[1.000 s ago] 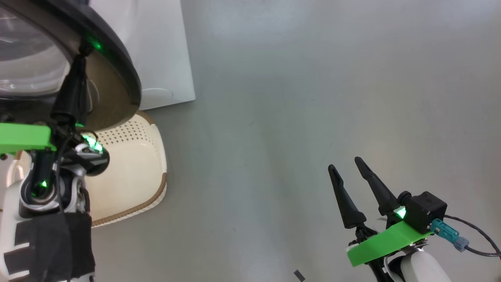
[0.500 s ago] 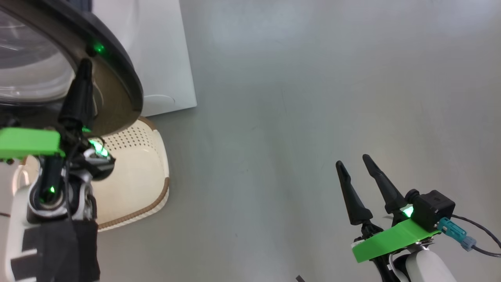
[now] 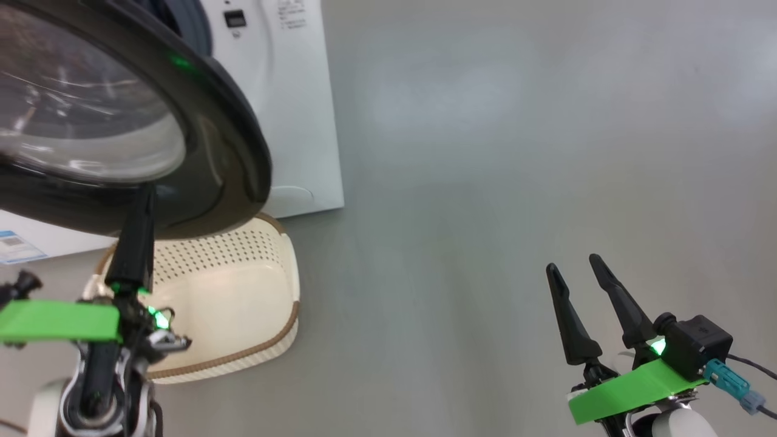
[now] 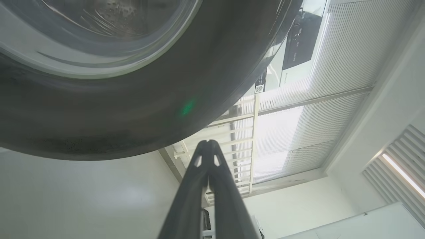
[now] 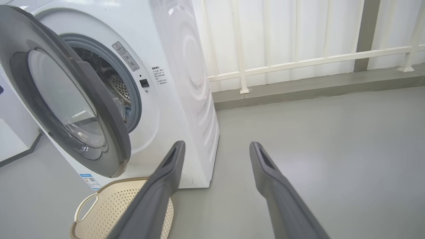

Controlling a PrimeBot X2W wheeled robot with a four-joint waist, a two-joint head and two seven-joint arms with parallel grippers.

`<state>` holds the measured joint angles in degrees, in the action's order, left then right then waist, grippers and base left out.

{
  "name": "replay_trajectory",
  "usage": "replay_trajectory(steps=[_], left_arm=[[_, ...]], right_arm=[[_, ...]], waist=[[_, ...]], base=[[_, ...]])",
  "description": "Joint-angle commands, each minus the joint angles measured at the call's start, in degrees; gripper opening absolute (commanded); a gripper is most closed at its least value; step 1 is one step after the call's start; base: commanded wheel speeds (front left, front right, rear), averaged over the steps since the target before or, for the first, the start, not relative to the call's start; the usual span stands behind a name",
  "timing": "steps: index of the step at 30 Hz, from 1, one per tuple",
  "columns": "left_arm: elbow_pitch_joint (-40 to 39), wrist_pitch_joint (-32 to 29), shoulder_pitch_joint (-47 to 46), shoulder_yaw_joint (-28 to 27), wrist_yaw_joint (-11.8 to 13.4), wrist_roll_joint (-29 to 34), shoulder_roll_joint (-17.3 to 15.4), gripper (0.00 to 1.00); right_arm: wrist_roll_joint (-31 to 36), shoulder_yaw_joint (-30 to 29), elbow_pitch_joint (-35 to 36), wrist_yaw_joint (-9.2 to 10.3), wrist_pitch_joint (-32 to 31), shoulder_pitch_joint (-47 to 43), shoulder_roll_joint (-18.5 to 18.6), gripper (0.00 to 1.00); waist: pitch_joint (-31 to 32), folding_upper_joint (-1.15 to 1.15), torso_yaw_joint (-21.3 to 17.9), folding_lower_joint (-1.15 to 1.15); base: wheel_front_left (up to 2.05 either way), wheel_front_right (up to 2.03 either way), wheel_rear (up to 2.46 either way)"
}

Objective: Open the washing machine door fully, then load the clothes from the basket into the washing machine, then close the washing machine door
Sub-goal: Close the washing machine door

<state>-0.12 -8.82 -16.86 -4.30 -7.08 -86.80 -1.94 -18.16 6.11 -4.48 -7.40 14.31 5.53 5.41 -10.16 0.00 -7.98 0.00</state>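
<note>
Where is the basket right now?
In the head view's lower left, the basket sits on the floor before the washer, under the open door.

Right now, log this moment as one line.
washing machine door: partly open | left pincer: shut, at its lower rim, contact unclear | right pincer: open, empty | basket: beneath door

Looking nearly level along the left gripper (image 4: 207,148), pinching fully closed and poking toward the lower edge of the glossy black frame of the door (image 4: 126,113), hard telling whether touching. Also catching the bulging glass window (image 4: 99,30) up top left, a green glow (image 4: 188,108) on the frame, a white railing (image 4: 254,139) behind.
</note>
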Motion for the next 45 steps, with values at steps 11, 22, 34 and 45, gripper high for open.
replay_trajectory(steps=[11,22,34,45], left_arm=[[-6.1,20.5,10.9,7.3,-0.4,15.2,-8.6,0.0],[-1.9,23.8,15.7,5.3,-0.4,49.3,-8.3,0.0],[0.9,23.8,18.5,8.0,-0.4,65.4,-6.1,0.0],[5.8,23.8,18.6,11.6,-0.4,67.0,-6.6,1.0]], right_arm=[[0.3,1.9,3.2,-0.09,0.7,-2.9,1.4,1.0],[0.3,2.5,3.1,-0.09,0.7,-4.8,1.3,1.0],[0.1,2.4,2.7,-0.09,0.7,-4.9,1.2,1.0],[0.4,1.9,2.9,-0.09,0.7,-5.2,0.5,1.0]], waist=[[8.0,0.0,6.1,0.0],[10.5,0.0,8.5,0.0],[10.5,0.0,9.1,0.0],[10.2,0.0,9.4,0.0]], base=[[0.0,0.0,0.0],[0.0,0.0,0.0],[0.0,0.0,0.0],[0.0,0.0,0.0]])
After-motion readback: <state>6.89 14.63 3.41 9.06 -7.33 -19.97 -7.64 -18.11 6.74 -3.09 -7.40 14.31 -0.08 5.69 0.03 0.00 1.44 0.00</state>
